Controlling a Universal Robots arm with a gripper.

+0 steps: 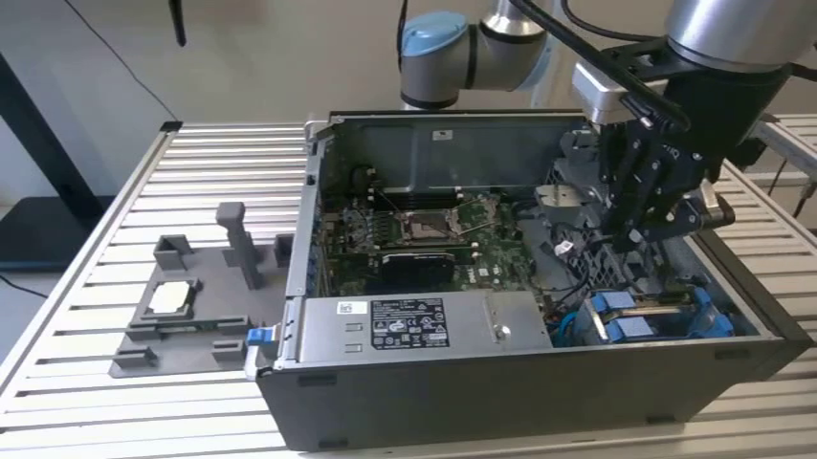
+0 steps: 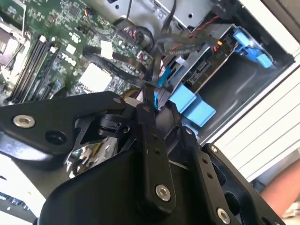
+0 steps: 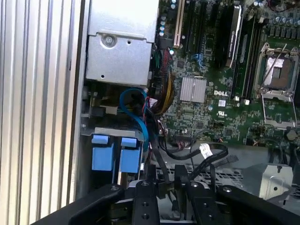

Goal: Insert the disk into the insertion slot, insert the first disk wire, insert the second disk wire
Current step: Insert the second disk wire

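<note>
Exterior view, left to right.

- Slatted metal table (image 1: pixel 77 316) carries everything.
- On its left, a grey fixture (image 1: pixel 191 316) with upright posts, just beside the case wall. A small square chip (image 1: pixel 170 298) lies flat in it.
- Centre: the open computer case (image 1: pixel 511 402), lid off. You look down on the motherboard (image 1: pixel 383 234). The processor socket (image 1: pixel 428 227) sits in the middle of the board.
- Near side of the case: the silver power-supply box (image 1: pixel 396 325) with its white sticker, set against the near wall.
- Right of that box, in the near right corner of the case: the insertion slot (image 2: pixel 211 41). The disk (image 1: pixel 709 320) is in it, blue carrier showing. Two blue tabs (image 3: pixel 116 153) stand side by side at the end of the slot that faces the board.
- A looping blue cable (image 3: pixel 136 110) lies between the power-supply box and the tabs in the first wrist view.
- The arm (image 1: pixel 728 29) comes down from the far right. Your gripper (image 1: pixel 645 239) hangs inside the case, just beyond the slot on its far side, above the tangle of cables at the board's right edge.
- Claw: both wrist views show the fingers (image 3: pixel 150 176) drawn close together, but not yet pinching the black wire (image 3: pixel 157 157) that runs out from between them. The wire's end itself is hidden by the fingers.
- Gripper tip is near the blue tabs, not touching them.
</note>
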